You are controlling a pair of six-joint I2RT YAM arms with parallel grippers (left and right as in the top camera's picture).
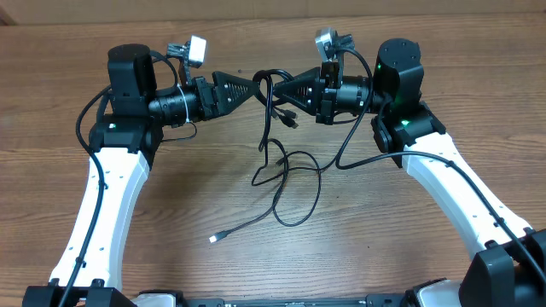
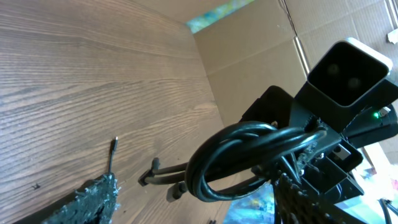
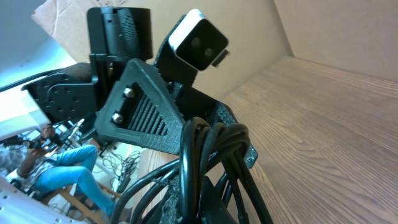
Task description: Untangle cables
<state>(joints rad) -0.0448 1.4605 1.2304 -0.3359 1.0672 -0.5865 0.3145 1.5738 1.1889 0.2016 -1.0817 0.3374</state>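
Nearest me, well short of the raised bunch, a loose plug tip lies flat on the table. From it the cables curl in slack loops on the wood on my side of the bunch, then climb to it. At the bunch, my right gripper is pressed tight on the strands from the right. My left gripper meets it from the left, fingers spread, a loop just ahead of them and not pinched. I judge this to be a handover of the bunch from the right gripper to the left. The left must close on one loop only, then the right opens and leaves the bunch to the left.
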